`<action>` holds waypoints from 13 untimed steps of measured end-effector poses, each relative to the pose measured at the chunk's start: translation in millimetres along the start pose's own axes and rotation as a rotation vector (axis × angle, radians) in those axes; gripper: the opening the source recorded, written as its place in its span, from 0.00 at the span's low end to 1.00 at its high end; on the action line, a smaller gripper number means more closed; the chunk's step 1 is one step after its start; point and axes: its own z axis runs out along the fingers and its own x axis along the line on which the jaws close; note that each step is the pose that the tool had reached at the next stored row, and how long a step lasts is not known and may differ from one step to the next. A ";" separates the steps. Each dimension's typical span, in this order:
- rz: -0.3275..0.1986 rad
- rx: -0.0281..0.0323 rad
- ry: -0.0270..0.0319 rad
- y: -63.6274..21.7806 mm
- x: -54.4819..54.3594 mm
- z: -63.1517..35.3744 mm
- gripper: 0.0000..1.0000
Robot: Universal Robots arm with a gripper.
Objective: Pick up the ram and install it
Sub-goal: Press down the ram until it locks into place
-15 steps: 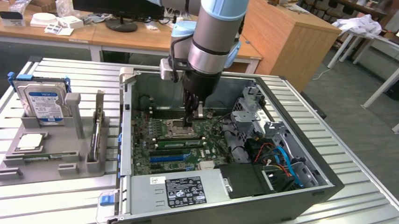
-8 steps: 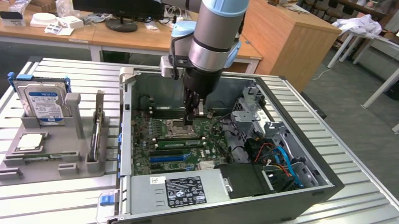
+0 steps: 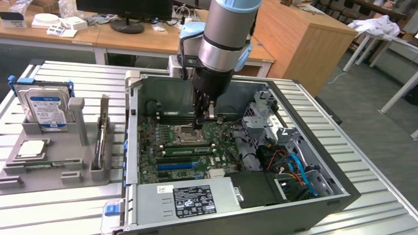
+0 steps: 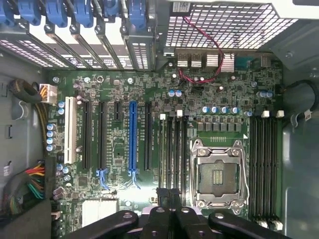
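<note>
Ram [image 3: 44, 166] flat in grey tray [image 3: 16, 183]

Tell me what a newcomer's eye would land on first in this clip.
The arm's gripper, shut, reaching down into the open computer case just above the motherboard, beside the empty processor socket. Next, the silver hard drive standing in the grey holder at the exterior view's left, and the blue slot on the board.
</note>
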 end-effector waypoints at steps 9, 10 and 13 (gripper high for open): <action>0.000 0.0000 0.0000 0.2 -0.2 -7.8 0.11; 0.000 0.0000 0.0000 0.2 -0.2 -8.7 0.11; 0.000 0.0000 0.0000 0.3 -0.3 -11.2 0.11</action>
